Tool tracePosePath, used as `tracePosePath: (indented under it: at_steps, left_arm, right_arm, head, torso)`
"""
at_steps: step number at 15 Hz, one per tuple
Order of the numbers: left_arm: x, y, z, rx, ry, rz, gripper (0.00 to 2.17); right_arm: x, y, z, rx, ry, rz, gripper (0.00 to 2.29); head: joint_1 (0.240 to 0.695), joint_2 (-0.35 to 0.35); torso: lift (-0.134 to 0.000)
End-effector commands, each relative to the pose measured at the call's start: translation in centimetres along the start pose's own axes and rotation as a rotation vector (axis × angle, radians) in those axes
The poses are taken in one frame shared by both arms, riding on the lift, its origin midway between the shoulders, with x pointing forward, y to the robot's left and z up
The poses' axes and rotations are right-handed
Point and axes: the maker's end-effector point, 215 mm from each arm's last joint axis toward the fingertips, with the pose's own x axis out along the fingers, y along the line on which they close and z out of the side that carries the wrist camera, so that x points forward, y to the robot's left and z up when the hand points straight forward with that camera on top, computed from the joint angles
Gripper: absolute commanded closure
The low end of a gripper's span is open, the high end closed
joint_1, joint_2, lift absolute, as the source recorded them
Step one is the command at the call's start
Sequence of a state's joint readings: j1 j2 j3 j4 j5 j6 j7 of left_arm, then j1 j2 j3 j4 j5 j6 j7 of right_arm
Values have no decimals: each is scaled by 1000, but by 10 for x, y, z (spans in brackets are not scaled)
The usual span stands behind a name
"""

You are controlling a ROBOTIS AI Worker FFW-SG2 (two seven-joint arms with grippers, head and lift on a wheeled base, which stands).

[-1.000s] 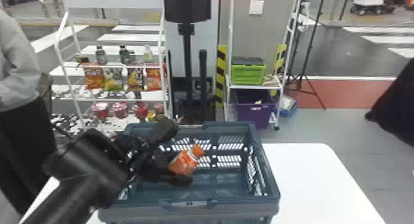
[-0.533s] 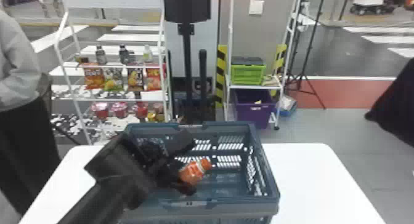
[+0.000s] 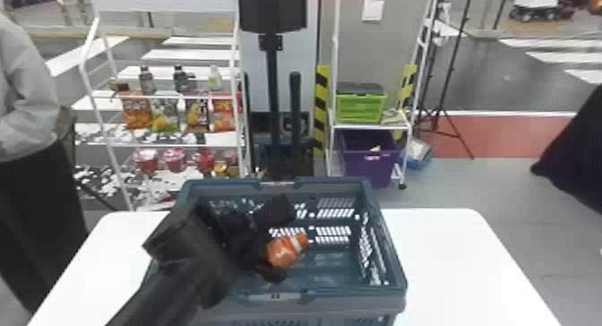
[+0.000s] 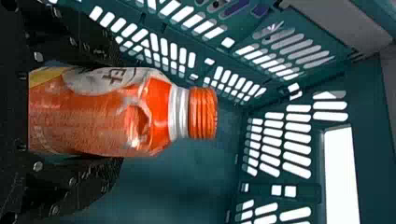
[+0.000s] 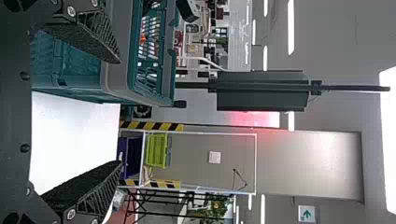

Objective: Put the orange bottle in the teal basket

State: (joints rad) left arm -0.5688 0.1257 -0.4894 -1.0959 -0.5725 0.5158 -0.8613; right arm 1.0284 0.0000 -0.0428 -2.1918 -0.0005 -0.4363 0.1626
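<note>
Within the walls of the teal basket (image 3: 387,258), my left gripper (image 3: 280,244) is opening around the orange bottle (image 3: 286,250), which is tilted with its cap pointing away from the fingers. The left wrist view has the bottle (image 4: 102,112) between the opening fingers of the left gripper (image 4: 74,112), cap free, with the basket's slotted walls (image 4: 261,186) around and beyond it. In the right wrist view, my right gripper (image 5: 119,112) stands open and holds nothing, near the basket's outer side (image 5: 116,60); this arm is parked.
The basket stands on a white table (image 3: 452,267). Behind it are a rack (image 3: 172,143) of snacks and bottles, a black post (image 3: 273,101), and a shelf with a green crate (image 3: 360,108) and a purple bin (image 3: 369,161).
The left arm has moved rightward over and into the basket, carrying the bottle along, most of it before the half-second-old frame. The basket has kept its place.
</note>
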Motion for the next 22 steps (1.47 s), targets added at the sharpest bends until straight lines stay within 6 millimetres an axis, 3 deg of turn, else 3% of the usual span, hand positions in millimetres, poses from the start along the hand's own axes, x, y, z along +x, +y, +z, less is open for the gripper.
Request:
tracePosePath:
  at_steps: [1, 4, 9, 12, 14, 16, 19, 22]
  left_arm:
    - [-2, 3, -2, -26, -15, 12, 2]
    - [-9, 10, 2, -51, -43, 29, 19]
    - [-51, 46, 22, -134, -159, 125, 22]
    - [-92, 60, 36, -269, -298, 155, 22]
    - [-129, 70, 31, -444, -420, 183, 26]
    - [-163, 75, 19, -603, -546, 197, 26]
    - [-199, 74, -22, -805, -619, 249, 26]
    - [-228, 51, -70, -927, -658, 290, 26]
  right_arm:
    - [0, -1, 0, 3, -1, -3, 124]
    - [0, -1, 1, 3, -1, -3, 124]
    - [-1, -4, -2, 1, 4, -8, 124]
    - [-2, -6, -1, -3, 4, -10, 124]
    - [-1, -8, 1, -5, 0, -12, 124]
    - [-1, -10, 4, -7, -4, -15, 124]
    - [-2, -10, 12, -9, -15, -15, 124]
    - [0, -9, 13, -8, -17, -14, 124]
  head:
    - [499, 0]
    - [499, 0]
    - [499, 0]
    - [499, 0]
    - [499, 0]
    - [499, 0]
    - [499, 0]
    - [499, 0]
  torso:
    - [0]
    - [0]
    - [0]
    - [0]
    - [0]
    - [0]
    - [0]
    - [0]
